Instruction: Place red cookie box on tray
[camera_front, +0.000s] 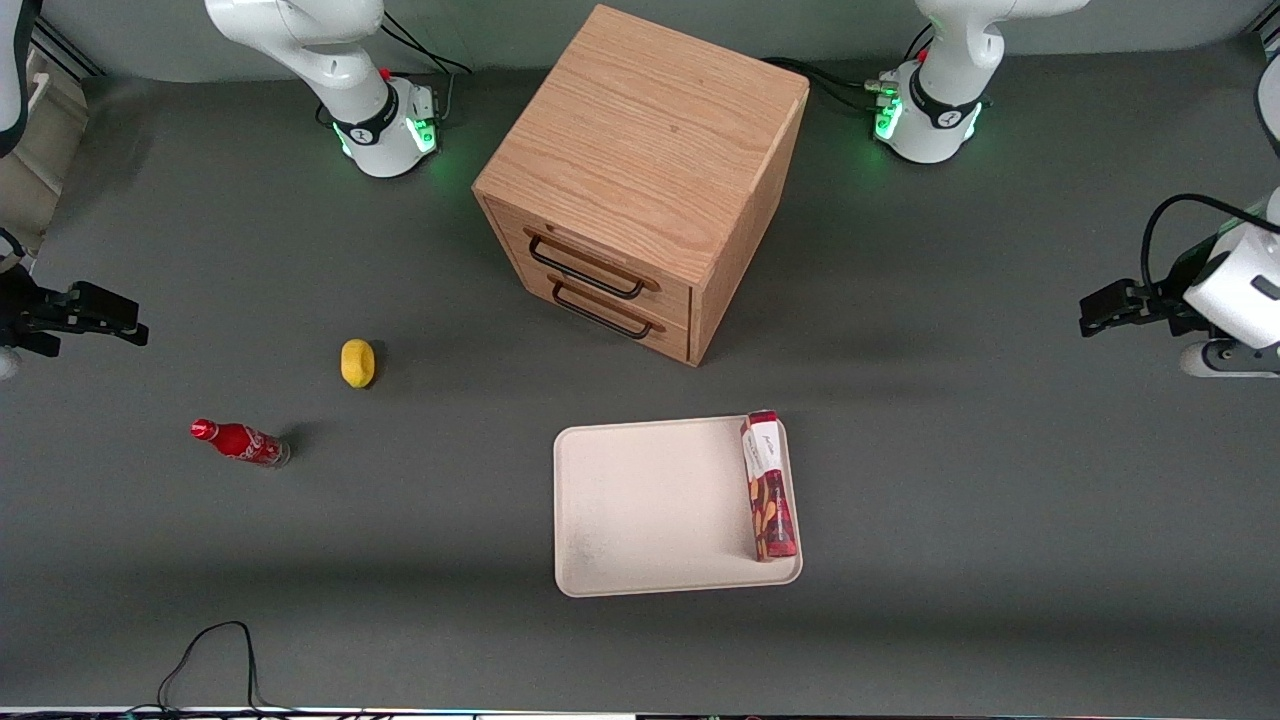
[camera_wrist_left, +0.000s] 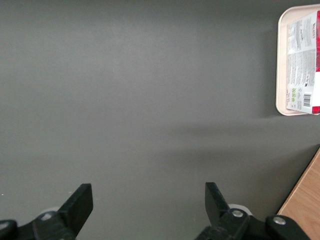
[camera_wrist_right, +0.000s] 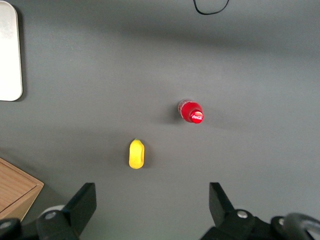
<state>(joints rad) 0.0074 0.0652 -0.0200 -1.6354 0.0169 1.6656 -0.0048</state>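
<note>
The red cookie box (camera_front: 769, 487) stands on its long narrow side on the pale cream tray (camera_front: 640, 510), along the tray's edge toward the working arm's end of the table, its white end panel pointing at the cabinet. The left wrist view shows the tray's rim (camera_wrist_left: 282, 60) with the box (camera_wrist_left: 303, 60) on it. My left gripper (camera_front: 1092, 312) hangs well away from the tray at the working arm's end of the table. It is open and empty above bare grey table, as the left wrist view (camera_wrist_left: 148, 192) shows.
A wooden two-drawer cabinet (camera_front: 640, 170) stands farther from the camera than the tray. A yellow lemon (camera_front: 357, 362) and a small red soda bottle (camera_front: 240, 441) lie toward the parked arm's end. A black cable (camera_front: 210, 660) loops near the front edge.
</note>
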